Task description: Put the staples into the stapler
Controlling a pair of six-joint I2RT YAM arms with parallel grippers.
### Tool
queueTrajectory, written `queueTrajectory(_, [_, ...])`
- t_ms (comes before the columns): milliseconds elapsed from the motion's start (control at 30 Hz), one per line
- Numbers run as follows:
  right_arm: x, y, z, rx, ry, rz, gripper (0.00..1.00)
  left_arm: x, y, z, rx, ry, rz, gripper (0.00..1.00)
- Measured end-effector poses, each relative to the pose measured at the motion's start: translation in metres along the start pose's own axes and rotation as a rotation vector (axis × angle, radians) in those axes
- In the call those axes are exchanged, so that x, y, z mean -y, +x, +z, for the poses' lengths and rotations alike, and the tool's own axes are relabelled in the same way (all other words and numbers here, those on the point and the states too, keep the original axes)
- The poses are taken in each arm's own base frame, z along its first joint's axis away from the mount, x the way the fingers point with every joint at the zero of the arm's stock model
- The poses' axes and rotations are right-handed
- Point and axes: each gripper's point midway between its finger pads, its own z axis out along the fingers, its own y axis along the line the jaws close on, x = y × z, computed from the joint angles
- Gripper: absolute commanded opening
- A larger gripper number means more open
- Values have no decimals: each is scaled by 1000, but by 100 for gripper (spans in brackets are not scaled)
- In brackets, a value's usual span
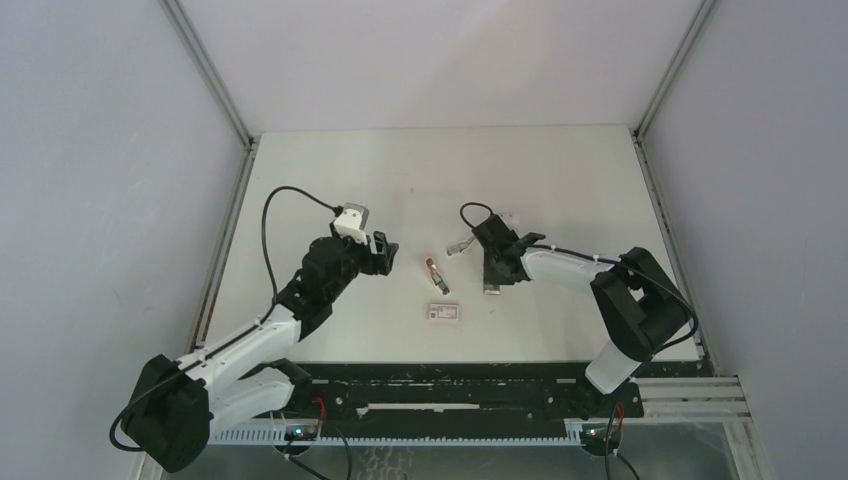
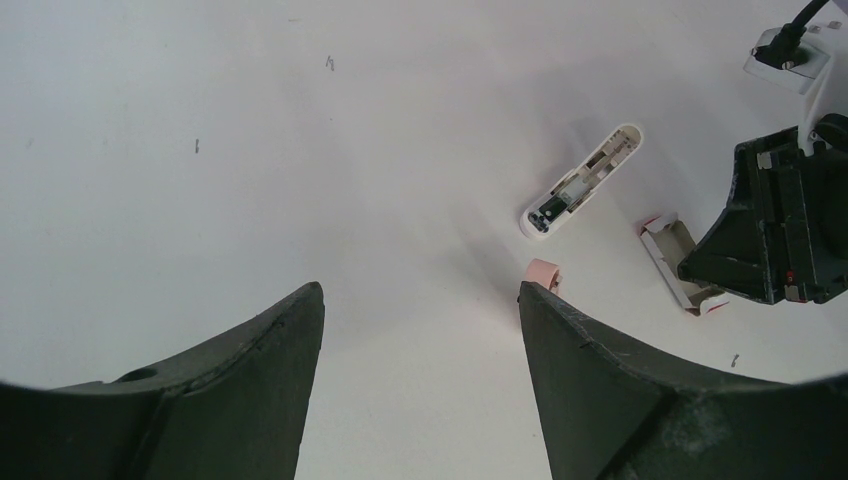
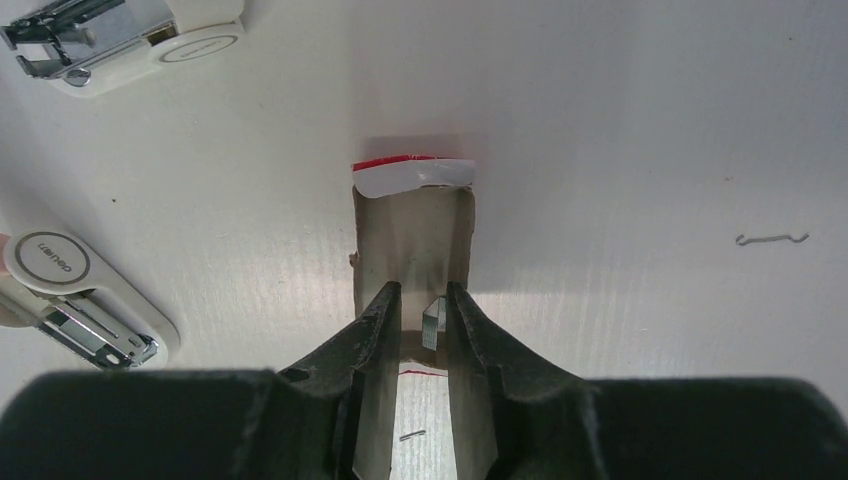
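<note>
My right gripper (image 3: 423, 292) reaches down into an open tan cardboard tray (image 3: 412, 225) with a red and white flap. Its narrow jaws are closing around the staples (image 3: 433, 322), a small grey metallic strip that stands tilted against the right finger. One white stapler (image 3: 85, 300) lies open at the lower left of the right wrist view, and a second stapler (image 3: 120, 35) lies open at the upper left. In the top view both staplers (image 1: 436, 275) (image 1: 458, 245) lie between the arms. My left gripper (image 1: 385, 250) (image 2: 420, 300) hangs open and empty over bare table, left of them.
A small white box with a red label (image 1: 442, 313) lies in front of the staplers. A loose bent staple (image 3: 770, 238) lies right of the tray. From the left wrist, I see an open stapler (image 2: 580, 185), a pink part (image 2: 545, 272) and the tray (image 2: 680, 265) under the right gripper (image 2: 780, 230).
</note>
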Motion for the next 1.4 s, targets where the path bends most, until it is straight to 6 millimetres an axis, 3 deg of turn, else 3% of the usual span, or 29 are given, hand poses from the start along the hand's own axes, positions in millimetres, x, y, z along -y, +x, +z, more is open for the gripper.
queueTrajectory(600, [9,4,-3,-10,43,-4,2,0,0,0,0,0,0,76])
queueTrajectory(800, [-4,-6,-25,21,-48,14,2,0,0,0,0,0,0,76])
queueTrajectory(967, [-27,-13,-50,48,-209,27,2,0,0,0,0,0,0,76])
queueTrajectory(1100, [-46,1,-58,23,-346,23,2,0,0,0,0,0,-1,76])
queueTrajectory(1300, [-72,50,-53,-99,-496,-6,2,1,0,0,0,2,-7,76])
queueTrajectory(1400, [-85,62,-50,-135,-551,-11,2,1,-1,-1,3,4,-8,76])
